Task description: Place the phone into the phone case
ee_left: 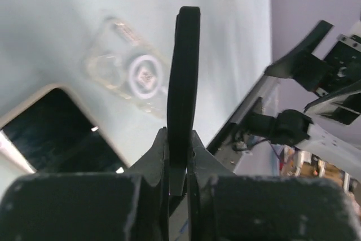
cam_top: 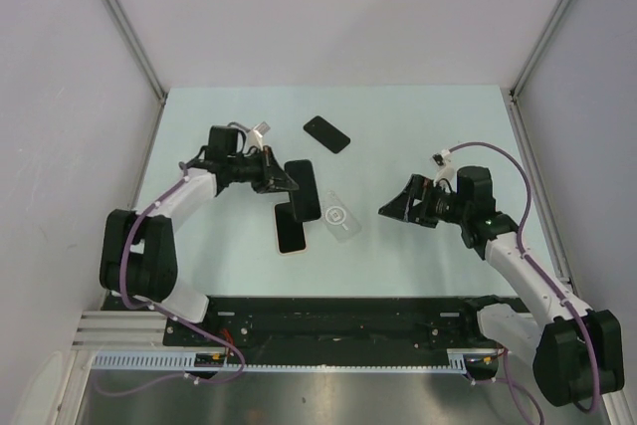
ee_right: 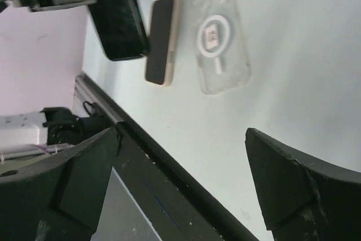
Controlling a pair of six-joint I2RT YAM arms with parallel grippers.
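Left gripper (cam_top: 282,180) clamps the flat black phone (cam_top: 302,191), held up just beside the clear plastic ring-marked phone case (cam_top: 338,214), which lies empty. Right gripper (cam_top: 396,198) is spread wide, holding nothing. Insertion not yet done.

No wording or number can be read anywhere. The clear phone case (ee_right: 228,66) carries a white ring (ee_right: 212,34) with a small printed patch inside it, but its marks are too blurred to make out in any view. A small reddish mark at one end of the case is just as illegible.
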